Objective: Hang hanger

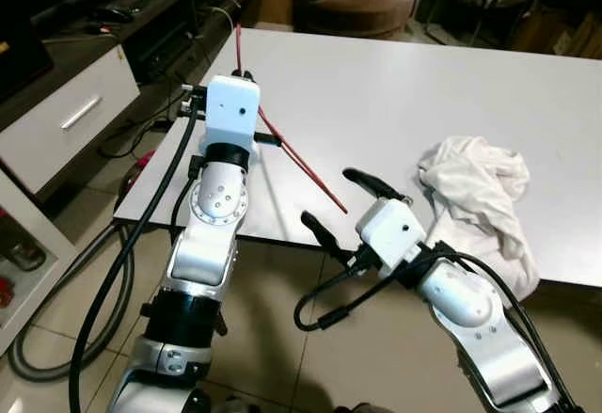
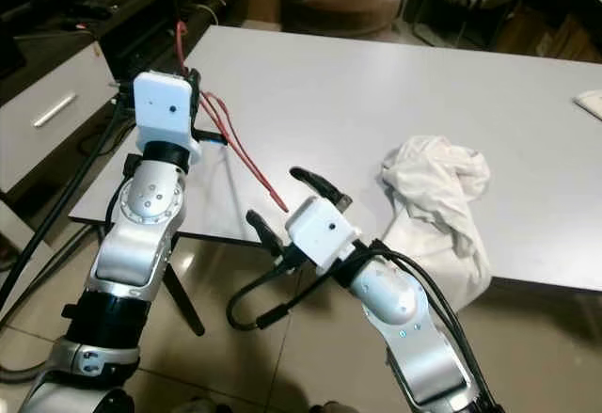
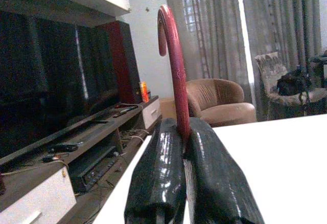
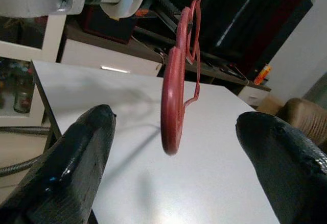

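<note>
The left gripper [image 3: 176,147] pinches the thin red wire hanger [image 1: 299,161] by its hook stem, above the white table [image 1: 376,84]. The right gripper [image 1: 341,200], fingers wide, waits near the hanger's lower end. Handover step; the right gripper must take that end next.

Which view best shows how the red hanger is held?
The left wrist view: the left end effector is shut on the red hanger just below its hook. Eye views show its arms over the table; the right wrist view shows it end-on.

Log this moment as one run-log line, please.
left claw: shut on red hanger | right claw: open, facing hanger | white cloth: on table
</note>
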Motion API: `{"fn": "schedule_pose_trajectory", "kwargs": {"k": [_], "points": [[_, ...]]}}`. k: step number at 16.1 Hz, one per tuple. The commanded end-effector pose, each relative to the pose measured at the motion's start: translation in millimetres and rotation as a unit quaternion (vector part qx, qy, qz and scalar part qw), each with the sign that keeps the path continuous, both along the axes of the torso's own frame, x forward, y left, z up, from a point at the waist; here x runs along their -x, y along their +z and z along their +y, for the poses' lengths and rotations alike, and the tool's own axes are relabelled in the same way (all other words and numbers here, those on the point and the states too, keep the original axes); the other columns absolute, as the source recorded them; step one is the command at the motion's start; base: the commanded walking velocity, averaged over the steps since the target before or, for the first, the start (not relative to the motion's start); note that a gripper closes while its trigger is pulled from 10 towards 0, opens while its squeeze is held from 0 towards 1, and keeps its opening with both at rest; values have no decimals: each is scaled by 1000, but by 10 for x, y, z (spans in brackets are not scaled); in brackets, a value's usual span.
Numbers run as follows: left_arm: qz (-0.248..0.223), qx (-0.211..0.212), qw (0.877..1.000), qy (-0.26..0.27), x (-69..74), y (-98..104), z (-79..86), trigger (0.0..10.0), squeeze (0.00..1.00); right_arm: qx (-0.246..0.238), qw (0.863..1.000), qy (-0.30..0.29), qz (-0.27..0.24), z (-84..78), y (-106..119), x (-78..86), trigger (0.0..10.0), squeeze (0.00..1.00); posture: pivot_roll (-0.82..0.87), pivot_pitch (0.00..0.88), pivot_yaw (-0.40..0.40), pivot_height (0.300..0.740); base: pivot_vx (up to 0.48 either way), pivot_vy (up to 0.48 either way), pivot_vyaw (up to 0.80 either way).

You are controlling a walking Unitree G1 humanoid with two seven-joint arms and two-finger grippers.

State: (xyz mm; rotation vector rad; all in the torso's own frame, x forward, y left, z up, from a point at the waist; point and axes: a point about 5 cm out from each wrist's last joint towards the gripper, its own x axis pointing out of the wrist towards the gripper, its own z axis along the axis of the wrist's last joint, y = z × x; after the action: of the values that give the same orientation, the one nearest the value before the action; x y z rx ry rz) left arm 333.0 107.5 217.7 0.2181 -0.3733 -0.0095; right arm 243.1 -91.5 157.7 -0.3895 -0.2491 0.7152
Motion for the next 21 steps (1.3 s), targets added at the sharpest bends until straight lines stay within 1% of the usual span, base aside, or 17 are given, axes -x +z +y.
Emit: {"fn": "schedule_pose_trajectory", "kwargs": {"k": [1, 3, 5, 8, 10, 14, 18, 21], "points": [[-9, -2, 1000, 2, 30, 22, -7, 10000, 0, 2, 1000, -6, -2, 13, -34, -54, 10000, 0, -150, 51, 25, 740, 0, 0, 0], [-11, -3, 1000, 0, 35, 26, -13, 10000, 0, -3, 1000, -6, -5, 65, -64, -123, 10000, 0, -144, 46, 25, 740, 0, 0, 0], [-13, -2, 1000, -2, 44, 34, -22, 10000, 0, -14, 1000, -10, 0, 82, -69, -176, 10000, 0, -137, 43, 23, 740, 0, 0, 0], [-17, 0, 1000, -12, 59, 58, -58, 10000, 0, -21, 1000, -1, -3, 171, -95, -280, 10000, 0, -131, 39, 24, 740, 0, 0, 0], [-10, 9, 1000, -17, 66, 51, -78, 10000, 0, -25, 1000, 5, -4, 235, -87, -325, 10000, 0, -129, 39, 22, 740, 0, 0, 0], [2, 25, 999, -32, 100, 26, -139, 10000, 0, -29, 999, 12, -10, 349, -119, -384, 10000, 0, -124, 44, 23, 740, 0, 0, 0], [16, 41, 997, -60, 162, -9, -230, 10000, 0, -48, 998, 16, -25, 498, -71, -450, 10000, 0, -117, 51, 20, 740, 0, 0, 0], [16, 55, 995, -83, 202, 13, -281, 10000, 0, -65, 997, 14, -34, 556, -16, -490, 10000, 0, -111, 55, 15, 740, 0, 0, 0]]}}
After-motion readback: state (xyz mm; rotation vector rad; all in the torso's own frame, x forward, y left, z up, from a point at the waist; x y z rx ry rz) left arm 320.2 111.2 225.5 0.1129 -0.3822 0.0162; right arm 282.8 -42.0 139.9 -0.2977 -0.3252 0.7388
